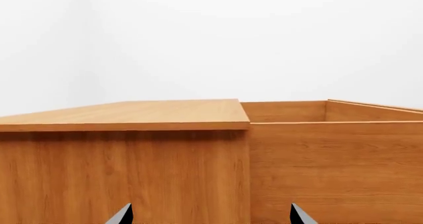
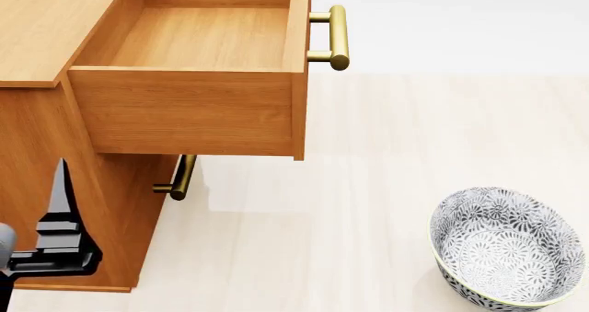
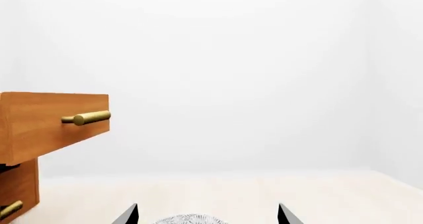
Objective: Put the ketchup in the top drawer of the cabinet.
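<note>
Left pincer [image 1: 210, 218] spread wide, nothing between its two dark tips, facing the cabinet [image 1: 126, 169] side from close by. Same pincer [image 2: 55, 246] low at the left edge of the head view, in front of the cabinet's [image 2: 37, 132] side panel, dark finger pointing up along the wood.

Right pincer [image 3: 206, 215] likewise spread wide and empty, tips only just showing; out of the head view. Between those tips, the rim of the bowl [image 3: 190, 219], patterned grey and white.

Top drawer [image 2: 198, 84] pulled well out of the cabinet, its inside bare wood, brass handle [image 2: 336, 37] sticking out from the front. Drawer [image 1: 334, 159] beside the cabinet top in the left wrist view, open box walls visible. Seen side-on in the right wrist view, drawer [image 3: 53, 122] jutting out with handle [image 3: 87, 117] at its front. Lower handle [image 2: 179, 179] under the open drawer, on the shut lower front; also visible as lower handle [image 3: 10, 210] at the edge of the right wrist view.

Bowl [image 2: 506, 246] on the pale table [image 2: 368, 208], well apart from the cabinet, toward the right.

Ketchup not visible in any view; cannot tell where it is.
</note>
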You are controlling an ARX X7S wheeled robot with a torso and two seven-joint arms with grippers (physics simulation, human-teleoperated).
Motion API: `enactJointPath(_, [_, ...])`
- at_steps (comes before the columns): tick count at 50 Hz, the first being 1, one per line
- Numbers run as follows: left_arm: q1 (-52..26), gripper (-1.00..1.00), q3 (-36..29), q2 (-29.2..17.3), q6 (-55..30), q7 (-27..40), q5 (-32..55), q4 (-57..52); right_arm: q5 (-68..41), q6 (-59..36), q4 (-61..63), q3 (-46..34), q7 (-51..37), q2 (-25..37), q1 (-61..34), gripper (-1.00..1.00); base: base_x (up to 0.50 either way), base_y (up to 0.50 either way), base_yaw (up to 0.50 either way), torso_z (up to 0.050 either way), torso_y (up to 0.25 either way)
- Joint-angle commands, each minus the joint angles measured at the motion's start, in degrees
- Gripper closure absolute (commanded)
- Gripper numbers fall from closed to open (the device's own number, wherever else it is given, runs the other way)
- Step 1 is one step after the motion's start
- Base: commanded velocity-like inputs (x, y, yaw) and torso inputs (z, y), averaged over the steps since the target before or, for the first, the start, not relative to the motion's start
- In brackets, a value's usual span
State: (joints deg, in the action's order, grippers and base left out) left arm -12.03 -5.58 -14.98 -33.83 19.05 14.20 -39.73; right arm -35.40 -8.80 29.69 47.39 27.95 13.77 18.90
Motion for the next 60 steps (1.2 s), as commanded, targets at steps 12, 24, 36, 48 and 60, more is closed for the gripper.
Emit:
enactJointPath(12, [-0.1,-1.0,-0.3,-0.2,1.2,0.3,0.3,1.8,4.3,4.3,-5.1,-2.9,2.0,-3.5,0.9,-1.0,0.0,0.0,0.0,0.0,0.0])
enactJointPath(24, [-0.1,-1.0,-0.3,-0.4,1.5,0.4,0.7,2.0,9.0,-0.7,-5.3,-6.9,0.6,-1.1,2.7,-1.0,0.0,0.0,0.0,0.0,0.0])
enactJointPath(36, [-0.3,-1.0,-0.5,-0.6,1.9,0.6,0.9,2.6,9.7,0.4,-5.9,-7.3,0.8,-1.4,3.3,-1.0,0.0,0.0,0.0,0.0,0.0])
enactJointPath(48, [-0.2,-1.0,-0.5,-0.8,2.2,0.9,1.1,3.0,9.5,3.9,-8.2,-6.2,2.2,-3.3,5.6,-1.0,0.0,0.0,0.0,0.0,0.0])
enactJointPath(60, [-0.2,-1.0,-0.6,-0.9,3.0,0.9,1.3,4.0,10.3,8.5,-13.4,-7.0,3.8,-5.2,4.7,-1.0,0.0,0.0,0.0,0.0,0.0])
